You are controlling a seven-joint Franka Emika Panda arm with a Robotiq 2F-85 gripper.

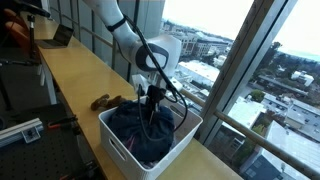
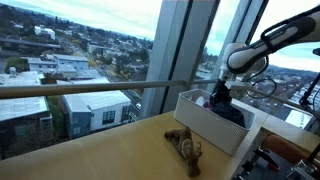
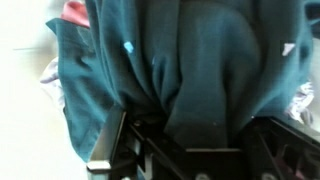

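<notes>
In an exterior view, a wooden table (image 2: pixel 115 158) runs along a tall window (image 2: pixel 90 50) that looks out over city roofs and trees. A white bin (image 2: pixel 203 121) stands on the table close to the glass, with dark cloth (image 2: pixel 233 113) heaped inside and rising above its rim. The arm (image 2: pixel 272 38) comes in from the upper right and bends down over the bin. Its gripper (image 2: pixel 218 98) is sunk into the cloth, so the fingertips are hidden there. A small brown, limp thing (image 2: pixel 185 146) lies on the table just in front of the bin, apart from it; what it is cannot be told.
</notes>
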